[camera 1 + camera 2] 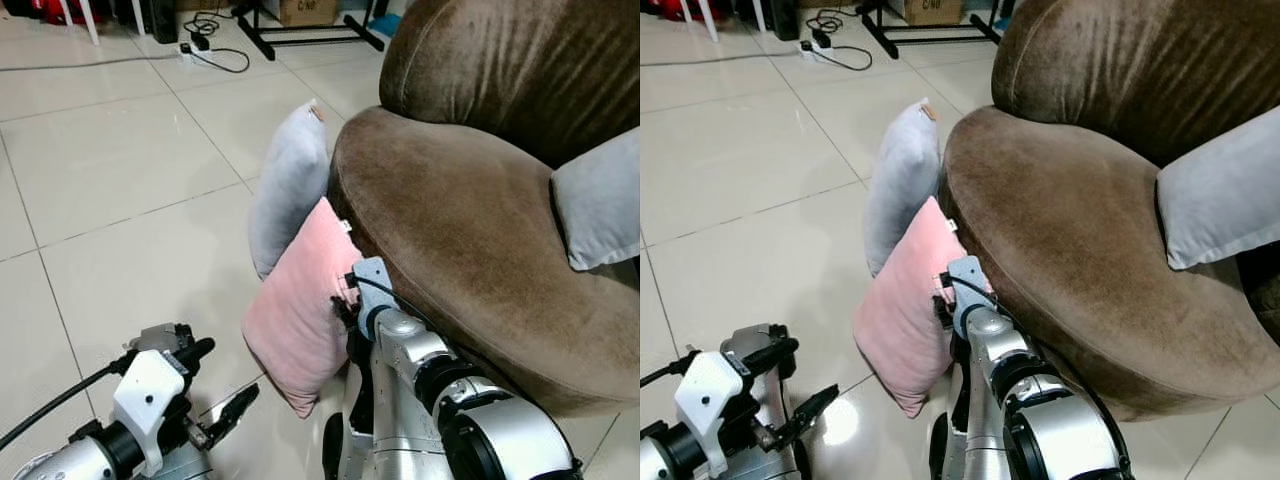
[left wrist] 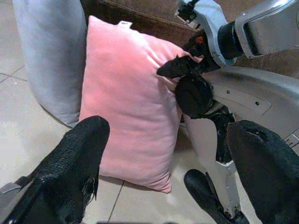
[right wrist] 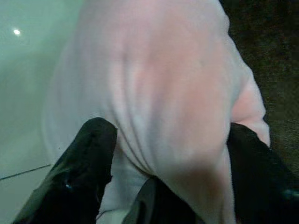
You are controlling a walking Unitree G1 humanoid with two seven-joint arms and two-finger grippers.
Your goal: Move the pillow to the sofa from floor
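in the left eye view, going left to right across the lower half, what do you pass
left gripper, open above the floor tiles → pink pillow propped on the floor → right gripper pinching the pillow's edge → brown sofa → grey cushion on the sofa

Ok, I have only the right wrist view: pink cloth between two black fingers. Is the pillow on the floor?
Observer: Yes, the pink pillow stands on one edge on the floor and leans against the brown sofa.
Operator: And where is the left pincer?
Observer: The left pincer is open, low over the tiles, apart from the pillow.
Operator: Is anything else close?
Observer: A grey pillow leans on the sofa just behind the pink one.
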